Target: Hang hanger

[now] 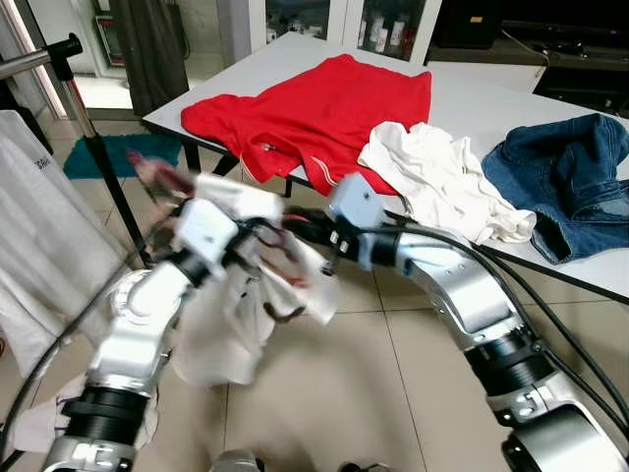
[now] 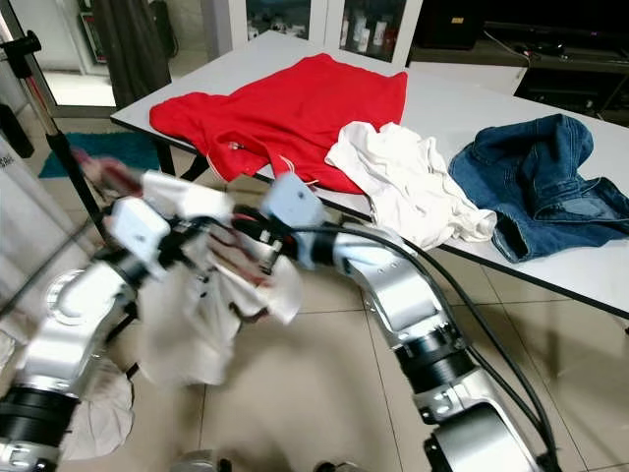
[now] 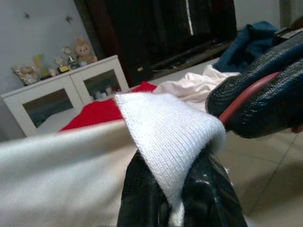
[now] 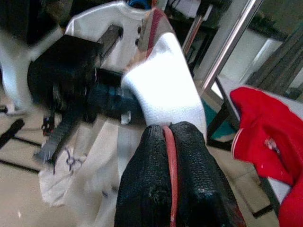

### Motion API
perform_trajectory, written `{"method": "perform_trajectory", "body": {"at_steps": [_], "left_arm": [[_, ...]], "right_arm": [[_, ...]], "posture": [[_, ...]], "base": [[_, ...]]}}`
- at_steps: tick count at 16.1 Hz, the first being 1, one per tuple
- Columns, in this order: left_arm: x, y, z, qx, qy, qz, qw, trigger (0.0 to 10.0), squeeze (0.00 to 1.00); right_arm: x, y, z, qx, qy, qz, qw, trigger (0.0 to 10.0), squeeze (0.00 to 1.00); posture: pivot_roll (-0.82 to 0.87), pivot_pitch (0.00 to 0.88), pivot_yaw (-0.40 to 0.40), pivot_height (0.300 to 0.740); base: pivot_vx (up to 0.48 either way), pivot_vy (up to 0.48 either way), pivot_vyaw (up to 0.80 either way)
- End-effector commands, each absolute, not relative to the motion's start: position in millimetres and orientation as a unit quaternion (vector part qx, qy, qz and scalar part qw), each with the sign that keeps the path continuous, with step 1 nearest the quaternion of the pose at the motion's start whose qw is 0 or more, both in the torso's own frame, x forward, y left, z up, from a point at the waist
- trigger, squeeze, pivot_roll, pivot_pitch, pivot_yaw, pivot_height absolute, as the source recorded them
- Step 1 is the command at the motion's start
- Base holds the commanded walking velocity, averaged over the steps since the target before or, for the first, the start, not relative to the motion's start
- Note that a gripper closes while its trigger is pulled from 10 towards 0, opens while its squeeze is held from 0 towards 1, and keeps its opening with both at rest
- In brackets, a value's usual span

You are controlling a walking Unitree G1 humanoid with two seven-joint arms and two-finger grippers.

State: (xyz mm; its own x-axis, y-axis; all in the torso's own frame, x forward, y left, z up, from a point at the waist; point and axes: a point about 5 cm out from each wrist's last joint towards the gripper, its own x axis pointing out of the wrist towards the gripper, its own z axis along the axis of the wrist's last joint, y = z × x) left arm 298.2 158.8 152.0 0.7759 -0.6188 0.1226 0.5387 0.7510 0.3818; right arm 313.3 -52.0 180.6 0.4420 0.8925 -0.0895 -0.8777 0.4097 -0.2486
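Observation:
A thin red hanger (image 4: 169,156) is pinched between the fingers of my right gripper (image 1: 295,228), which is shut on it. The hanger runs inside the neck of a white garment (image 1: 226,334) that droops toward the floor between my arms. Its blurred red end (image 1: 157,173) sticks out to the left. My left gripper (image 1: 257,232) meets the right one and is shut on the garment's ribbed white collar (image 3: 165,137). Both grippers hang in front of the table, below and right of the clothes rack's metal bar (image 1: 39,59).
The rack's black upright (image 1: 108,187) stands at the left with another white garment (image 1: 39,226) hanging on it. Behind my arms, the white table (image 1: 491,88) carries a red shirt (image 1: 314,108), a white shirt (image 1: 442,177) and blue jeans (image 1: 570,177). Tiled floor lies below.

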Motion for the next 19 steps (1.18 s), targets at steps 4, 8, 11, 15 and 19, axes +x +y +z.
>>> {"method": "perform_trajectory", "body": {"at_steps": [4, 8, 11, 15, 19], "left_arm": [[295, 143, 159, 0.168, -0.141, -0.339, 0.915, 0.0, 0.0], [295, 149, 155, 0.196, -0.13, -0.335, 0.912, 0.0, 0.0], [295, 150, 150, 0.207, -0.114, -0.331, 0.914, 2.8, 0.0], [297, 144, 155, 0.147, -0.121, -0.323, 0.927, 10.0, 0.0], [294, 148, 167, 0.143, -0.161, -0.312, 0.925, 10.0, 1.0]], "right_arm": [[325, -50, 210, -0.085, -0.07, 0.494, 0.863, 0.0, 0.04], [325, -60, 206, -0.1, -0.034, 0.501, 0.859, 0.0, 0.04], [328, -67, 210, -0.077, -0.023, 0.489, 0.869, 0.0, 0.05], [329, -64, 208, -0.077, -0.019, 0.481, 0.873, 0.0, 0.04], [333, -65, 205, -0.08, -0.013, 0.462, 0.883, 0.0, 0.05]], "posture": [[0.1, 0.0, -0.045, 0.74], [0.1, 0.0, -0.049, 0.74], [0.1, 0.0, -0.052, 0.74], [0.1, 0.0, -0.053, 0.74], [0.1, 0.0, -0.053, 0.74]], "base": [[0.0, 0.0, 0.0], [0.0, 0.0, 0.0], [0.0, 0.0, 0.0], [0.0, 0.0, 0.0], [0.0, 0.0, 0.0]]}}
